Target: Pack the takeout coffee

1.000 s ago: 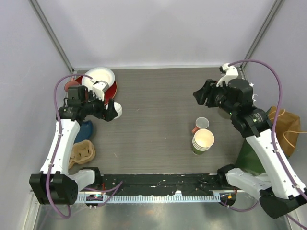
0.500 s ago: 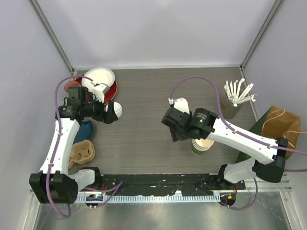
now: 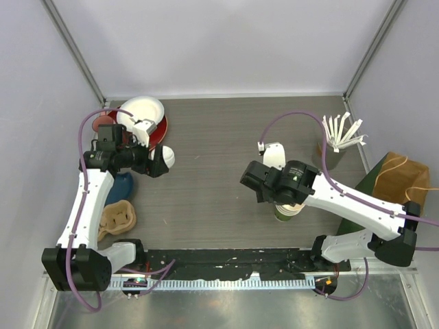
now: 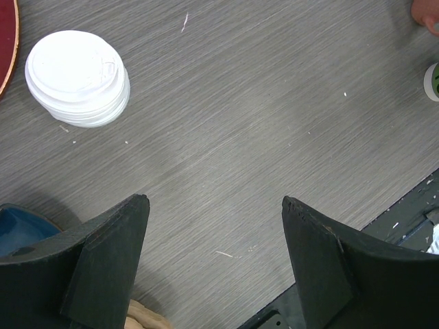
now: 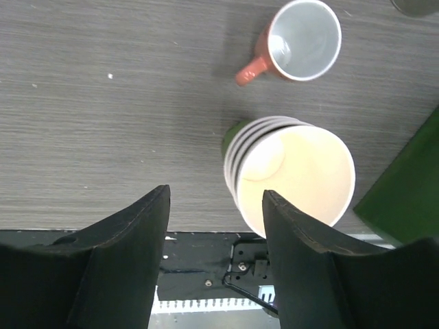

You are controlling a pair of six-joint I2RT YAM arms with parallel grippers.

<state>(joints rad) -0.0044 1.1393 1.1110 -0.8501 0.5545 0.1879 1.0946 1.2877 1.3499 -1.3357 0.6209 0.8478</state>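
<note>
The takeout coffee is out of view. A nested stack of lidless green paper cups [image 5: 295, 179] [image 3: 284, 214] with cream insides stands near the table's front, and its base peeks out under the right arm. My right gripper [image 5: 216, 195] hovers open above it, the stack just right of the jaws; from above the gripper [image 3: 255, 185] lies left of the stack. A pile of white lids [image 4: 77, 77] lies at the left. My left gripper [image 4: 214, 204] hangs open over bare table nearer than the lids [image 3: 164, 157], beside them from above [image 3: 151, 166].
An orange-red-handled mug [image 5: 300, 41] stands just beyond the cup stack. A holder of white utensils [image 3: 337, 136], a brown paper bag [image 3: 401, 179] and a green sheet [image 5: 411, 185] are at the right. A red plate [image 3: 162, 131] with a white bowl [image 3: 143, 110], a blue item [image 3: 125, 186] and a cardboard carrier [image 3: 118, 219] line the left.
The right arm swung from the back right corner to above the cup stack, now covering the mug from above. The left arm stayed put.
</note>
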